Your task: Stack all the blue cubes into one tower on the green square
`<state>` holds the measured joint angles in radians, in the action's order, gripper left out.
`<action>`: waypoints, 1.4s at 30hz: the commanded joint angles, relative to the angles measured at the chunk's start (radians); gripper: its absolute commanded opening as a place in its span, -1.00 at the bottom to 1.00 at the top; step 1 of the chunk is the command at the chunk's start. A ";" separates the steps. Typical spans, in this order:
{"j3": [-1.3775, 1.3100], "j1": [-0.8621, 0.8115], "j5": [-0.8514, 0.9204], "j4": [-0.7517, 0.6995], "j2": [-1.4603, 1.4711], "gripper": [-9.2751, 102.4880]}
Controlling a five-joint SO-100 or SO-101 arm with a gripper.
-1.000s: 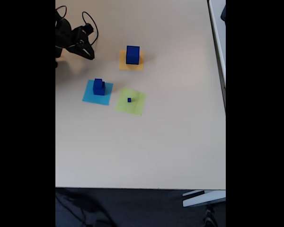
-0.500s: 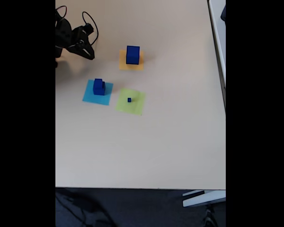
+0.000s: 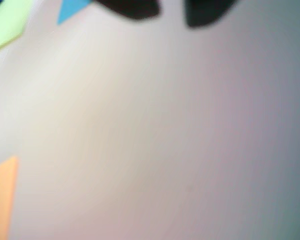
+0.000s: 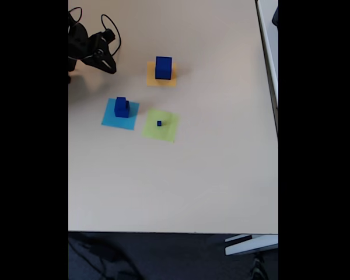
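Fixed view: our fingers (image 4: 109, 65) hang empty at upper left, tips apart in the wrist view. The largest blue cube (image 4: 163, 67) lies to their right; the green square (image 4: 161, 125) holds the tiny cube (image 4: 159, 123).

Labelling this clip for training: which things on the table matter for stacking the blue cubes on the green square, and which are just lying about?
Belongs to the job:
- large blue cube, on the orange square
- blue cubes on the light-blue square, apparently two stacked
- tiny blue cube, on the green square
- green square
- claw

Just lying about:
- orange square
- light-blue square
- cables
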<state>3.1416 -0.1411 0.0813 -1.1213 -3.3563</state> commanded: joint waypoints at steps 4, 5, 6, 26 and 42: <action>-0.005 0.002 0.005 0.002 -0.025 -0.83; -0.005 0.002 0.005 0.002 -0.025 -0.83; -0.005 0.002 0.005 0.002 -0.025 -0.83; -0.003 0.002 0.005 0.002 -0.025 -0.83; -0.002 0.006 0.025 0.015 -0.025 -0.83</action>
<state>3.1416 -0.1411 0.0936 -1.1213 -3.3563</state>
